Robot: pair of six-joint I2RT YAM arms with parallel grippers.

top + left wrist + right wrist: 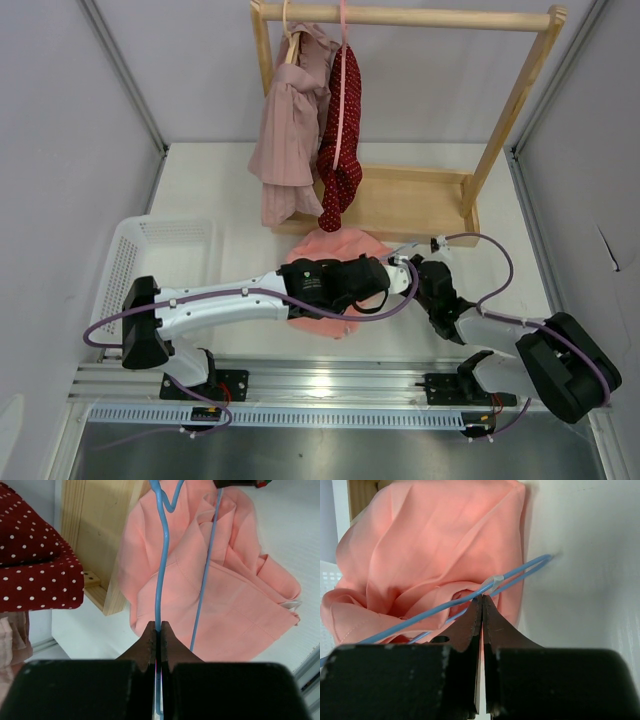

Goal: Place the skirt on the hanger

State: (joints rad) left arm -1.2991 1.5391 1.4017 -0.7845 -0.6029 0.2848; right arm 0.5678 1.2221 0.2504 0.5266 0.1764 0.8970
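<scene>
Left gripper (159, 626) is clamped tight on the hanger (161, 570) wire; right gripper (482, 599) is closed at its corner, possibly missing it; the skirt (235, 610) lies beneath, mid-frame; lift now and you may swing the hanger, dragging cloth.

Wooden rack (450, 17), dotted red garment (343, 150), mauve garment (290, 130), white basket (118, 272)

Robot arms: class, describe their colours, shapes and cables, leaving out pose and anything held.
The left arm and right arm both have white links joined by bulky black housings. A purple cable runs along each. The fingers are dark flat blades tapering to points, set in a matte black block.
</scene>
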